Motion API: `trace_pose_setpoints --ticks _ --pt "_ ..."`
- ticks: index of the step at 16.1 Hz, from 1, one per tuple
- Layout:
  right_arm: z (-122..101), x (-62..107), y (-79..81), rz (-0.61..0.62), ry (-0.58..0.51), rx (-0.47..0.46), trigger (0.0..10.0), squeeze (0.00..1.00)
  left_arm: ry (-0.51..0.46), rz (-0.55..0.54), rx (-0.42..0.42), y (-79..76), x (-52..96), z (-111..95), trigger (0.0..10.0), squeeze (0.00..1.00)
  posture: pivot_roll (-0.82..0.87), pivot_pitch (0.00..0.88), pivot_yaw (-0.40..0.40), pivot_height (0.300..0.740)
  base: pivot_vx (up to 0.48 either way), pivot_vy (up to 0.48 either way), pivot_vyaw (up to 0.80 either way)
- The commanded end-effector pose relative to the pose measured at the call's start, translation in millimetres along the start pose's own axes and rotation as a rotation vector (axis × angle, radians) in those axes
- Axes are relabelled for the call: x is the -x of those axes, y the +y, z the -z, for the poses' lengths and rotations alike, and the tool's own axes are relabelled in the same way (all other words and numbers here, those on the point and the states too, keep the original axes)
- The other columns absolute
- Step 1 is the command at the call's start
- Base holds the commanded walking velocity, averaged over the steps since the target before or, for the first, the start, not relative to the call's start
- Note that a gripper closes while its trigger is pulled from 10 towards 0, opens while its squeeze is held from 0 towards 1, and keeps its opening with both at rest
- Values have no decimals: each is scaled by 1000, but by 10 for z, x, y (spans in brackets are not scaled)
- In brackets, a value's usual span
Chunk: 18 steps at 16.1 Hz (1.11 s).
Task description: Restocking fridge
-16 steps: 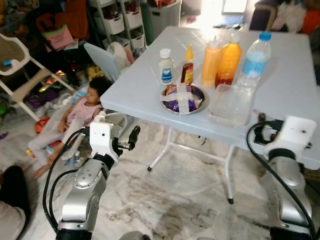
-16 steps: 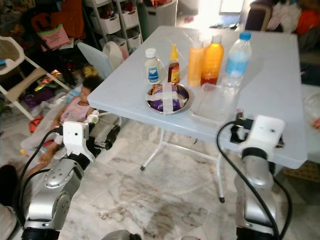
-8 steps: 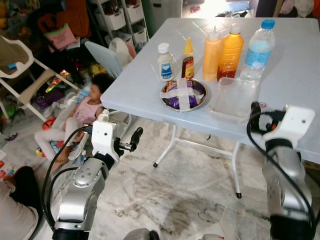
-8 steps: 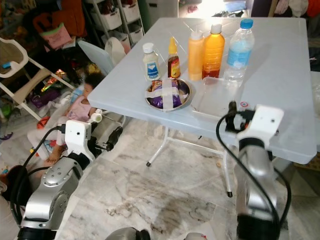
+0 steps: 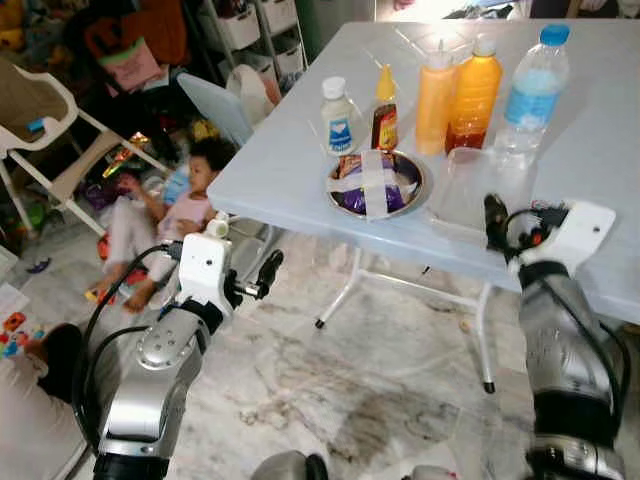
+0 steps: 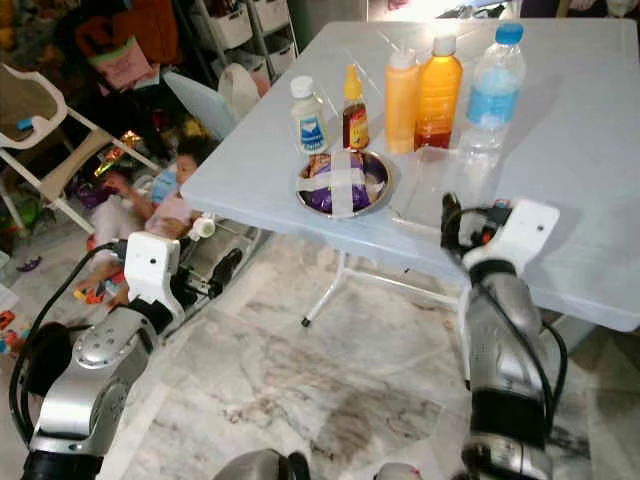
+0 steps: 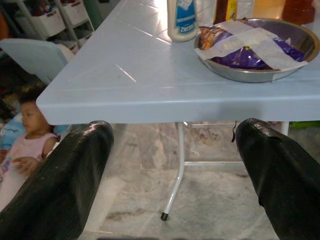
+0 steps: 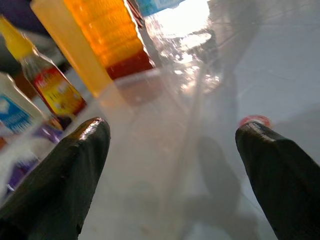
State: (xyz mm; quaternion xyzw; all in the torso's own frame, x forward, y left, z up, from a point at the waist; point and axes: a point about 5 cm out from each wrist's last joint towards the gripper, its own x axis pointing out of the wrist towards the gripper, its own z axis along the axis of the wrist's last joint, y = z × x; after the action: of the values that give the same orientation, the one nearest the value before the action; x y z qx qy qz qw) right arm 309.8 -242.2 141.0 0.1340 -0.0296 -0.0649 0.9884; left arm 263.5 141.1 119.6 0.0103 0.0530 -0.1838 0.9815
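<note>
Your right hand (image 8: 170, 150) has come down to the pale blue counter's (image 5: 290, 150) edge, fingers wide before the clear plastic container (image 5: 478, 190), probably light, slick and flexible, so grip its near rim.

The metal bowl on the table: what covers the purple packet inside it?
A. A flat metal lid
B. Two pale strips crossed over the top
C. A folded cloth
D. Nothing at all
B: the metal bowl has two pale strips laid across each other over the purple packet, plain in the left wrist view too.
</note>
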Motion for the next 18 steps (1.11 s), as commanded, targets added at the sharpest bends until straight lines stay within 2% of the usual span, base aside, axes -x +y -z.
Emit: trace_pose_setpoints --ticks 1,3,4,5,6,7,8,9,11,14,15,18 --pt "25 -31 43 -25 12 -44 10000 0 5 -1 -29 28 14 -24 10000 0 11 68 201 740 0 0 0" --pt "40 -48 54 -47 14 -73 10000 0 0 7 -38 22 -2 -44 10000 0 15 68 204 740 0 0 0" --pt "52 -47 51 -47 15 -104 8314 0 1 9 -41 23 -1 -45 10000 0 14 69 206 740 0 0 0" --pt "70 -49 46 -46 19 -140 7255 0 3 11 -44 22 2 -45 10000 0 14 70 207 740 0 0 0" --pt "81 -47 46 -46 22 -167 7255 0 4 12 -45 19 2 -46 10000 0 16 71 207 740 0 0 0" --pt "123 -36 63 -61 43 -230 3725 0 6 18 -53 15 7 -44 10000 0 17 72 207 740 0 0 0" --pt "153 -30 81 -75 59 -265 1294 0 10 23 -60 13 13 -37 10000 0 17 73 208 740 0 0 0" --pt "173 -34 101 -90 71 -261 0 0 18 31 -55 16 22 -24 10000 0 17 74 209 740 0 0 0" --pt "187 -50 124 -104 85 -270 0 0 50 33 -19 25 42 14 10000 0 17 75 206 740 0 0 0" --pt "188 -74 111 -100 100 -275 0 0 37 16 -54 41 33 0 10000 0 15 76 200 740 0 0 0" --pt "181 -83 63 -68 98 -305 0 0 37 19 -59 24 33 8 10000 0 13 77 199 740 0 0 0" --pt "157 -94 11 -38 78 -303 0 0 41 40 -44 -16 41 10 10000 0 12 78 198 740 0 0 0"
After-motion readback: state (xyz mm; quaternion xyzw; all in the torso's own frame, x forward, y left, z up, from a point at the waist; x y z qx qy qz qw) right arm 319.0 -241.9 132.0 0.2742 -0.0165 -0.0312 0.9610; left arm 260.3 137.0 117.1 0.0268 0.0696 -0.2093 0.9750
